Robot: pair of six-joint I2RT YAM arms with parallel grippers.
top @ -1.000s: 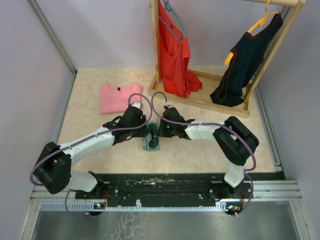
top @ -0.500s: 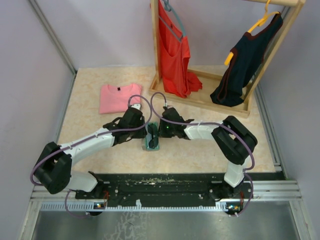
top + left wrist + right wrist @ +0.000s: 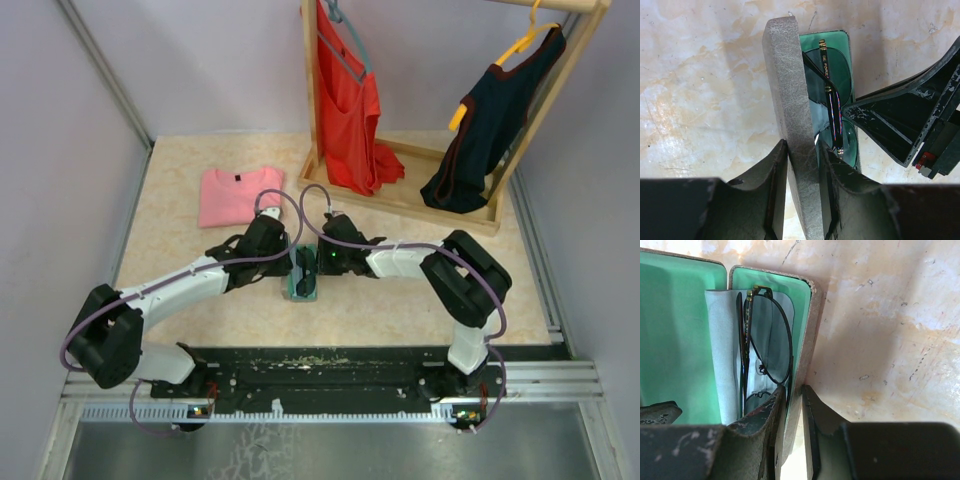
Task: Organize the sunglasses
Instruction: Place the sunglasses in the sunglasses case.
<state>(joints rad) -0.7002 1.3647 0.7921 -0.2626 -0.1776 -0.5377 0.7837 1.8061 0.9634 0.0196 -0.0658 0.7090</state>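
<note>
- Sunglasses [image 3: 765, 340] lie folded on the blue cloth [image 3: 720, 350] inside the open case [image 3: 812, 315]; left gripper [image 3: 802, 185] pinches its upright lid [image 3: 787, 75]; right gripper [image 3: 794, 425] clamps its rim
- Light, thin-wired, likely fragile; lenses slippery; better gripped at the bridge
- Marbled table [image 3: 200, 300]; pink shirt [image 3: 235, 195], clothes rack [image 3: 312, 100] beyond

textured grey case [image 3: 790, 100]; wire-frame sunglasses [image 3: 771, 335]

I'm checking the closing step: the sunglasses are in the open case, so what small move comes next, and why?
Probably the left gripper tips the lid down towards the base wall. The sunglasses already lie folded inside on the cloth, and the right gripper pinches that wall, steadying it.
</note>
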